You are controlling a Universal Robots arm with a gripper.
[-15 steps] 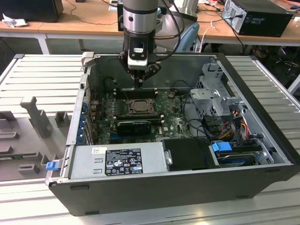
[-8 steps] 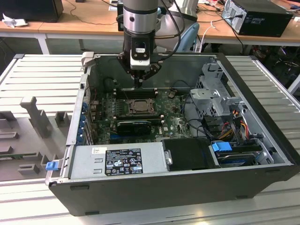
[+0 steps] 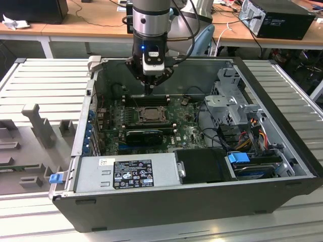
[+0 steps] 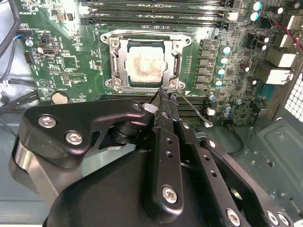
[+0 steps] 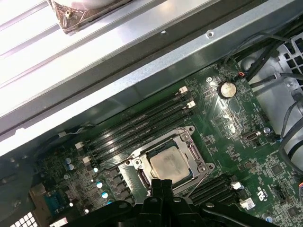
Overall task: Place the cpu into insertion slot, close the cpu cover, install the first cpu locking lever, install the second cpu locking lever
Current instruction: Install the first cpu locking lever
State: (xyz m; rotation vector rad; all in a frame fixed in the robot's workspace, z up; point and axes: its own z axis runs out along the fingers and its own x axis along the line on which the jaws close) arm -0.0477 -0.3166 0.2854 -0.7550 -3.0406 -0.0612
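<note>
- Inside the case [image 3: 202, 201], near the middle of the board [image 3: 186, 128] and just beside the long memory slots [image 4: 156, 9], the cpu [image 4: 146, 66] lies flat in the slot [image 4: 115, 84].
- The cover [image 4: 122, 59] looks folded down over it, its grey frame around the chip's edges and the pale face showing through the cut-out.
- At the slot's corner nearest the arm hangs the gripper [image 4: 164, 97]. Its fingers [image 4: 165, 137] are together and I can make out nothing pinched between them.
- Just beside the tips a thin wire lever [image 4: 191, 108] slants away from that corner, across the dark slots on that side of the board. It reads as not latched.
- Handling, as a judgement:
  - The cpu is light, thin and stiff but fragile. It wants holding by its edges only, and with the frame over it no grip on it is needed.
  - The cover is thin sheet metal on a hinge. It is light, and a gentle push on the frame rather than the chip should do.
  - The lever is springy steel, narrow and slick. It would likely slip out of a pinch, and it pushes back as it loads.
  - The best purchase is out near its free end, where leverage is greatest, with the closed tips bearing on the wire from above and the side.
  - The pressure must stay clear of the small parts on the board around the slot.
</note>
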